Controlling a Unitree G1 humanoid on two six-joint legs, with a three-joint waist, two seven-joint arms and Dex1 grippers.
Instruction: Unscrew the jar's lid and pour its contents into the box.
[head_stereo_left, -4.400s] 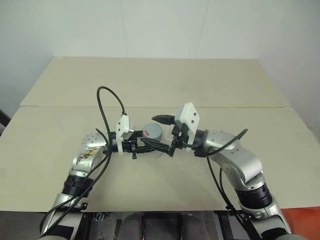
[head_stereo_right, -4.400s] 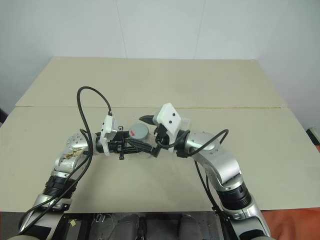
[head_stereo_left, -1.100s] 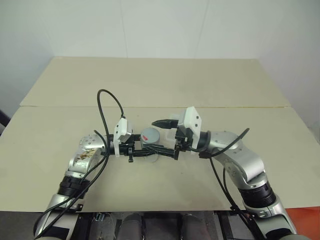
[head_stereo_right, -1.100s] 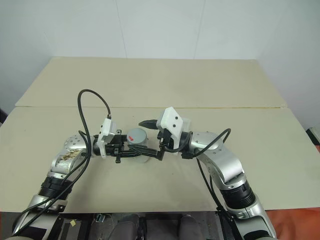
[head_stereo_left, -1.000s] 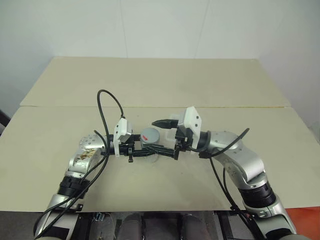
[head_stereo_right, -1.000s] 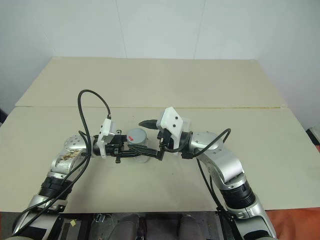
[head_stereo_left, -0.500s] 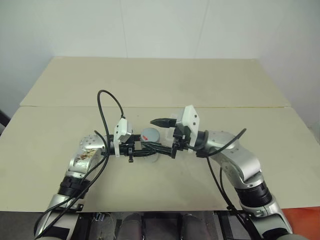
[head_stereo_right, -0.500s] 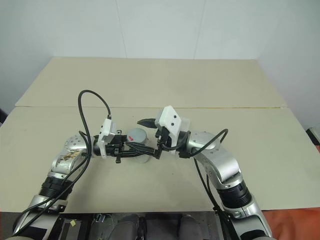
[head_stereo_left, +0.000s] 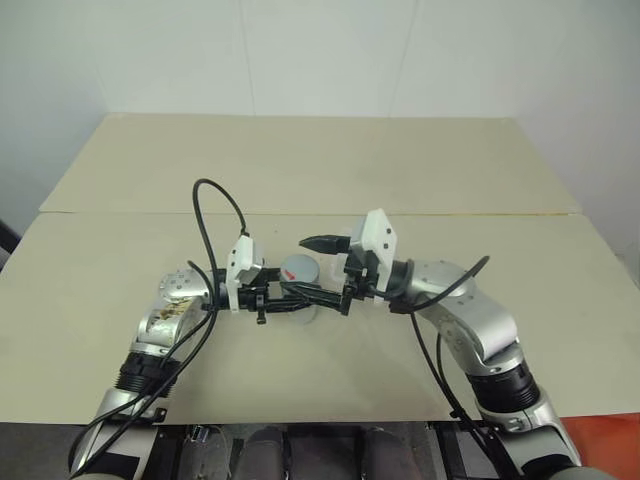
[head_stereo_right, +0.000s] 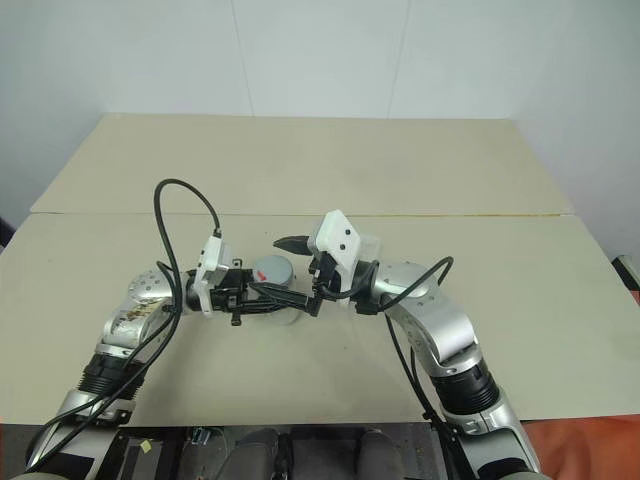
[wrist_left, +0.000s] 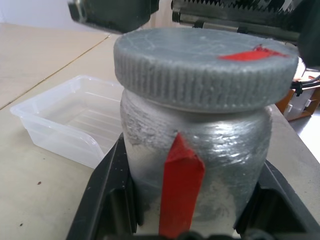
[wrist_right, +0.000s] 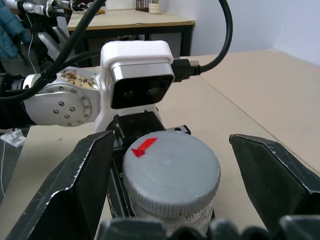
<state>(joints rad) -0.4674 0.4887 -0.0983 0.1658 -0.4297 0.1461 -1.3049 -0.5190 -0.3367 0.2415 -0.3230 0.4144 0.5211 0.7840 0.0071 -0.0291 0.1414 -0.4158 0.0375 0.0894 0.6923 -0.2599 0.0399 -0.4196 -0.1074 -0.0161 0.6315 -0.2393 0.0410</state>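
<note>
My left gripper (head_stereo_left: 297, 293) is shut on the body of the jar (wrist_left: 210, 150), a silvery jar with a red strip down its side, held upright just above the table. The grey ribbed lid (wrist_right: 170, 167) with a red mark sits on the jar. From the opposite side my right gripper (head_stereo_left: 304, 267) stands open, one black finger (wrist_right: 82, 185) on each side of the lid with a gap on both sides. The box (wrist_left: 65, 117), a clear shallow tray, lies on the table just beyond the jar. The contents are hidden inside the jar.
The beige table (head_stereo_left: 300, 170) stretches wide behind and to both sides of the grippers. A seam (head_stereo_left: 480, 213) runs across it between two tabletops. Black cables (head_stereo_left: 215, 215) loop above my left wrist.
Over the last second nothing has visibly moved. Since the oldest frames the jar and both grippers have shifted only slightly, with the same hold on the jar and the same open straddle of the lid.
</note>
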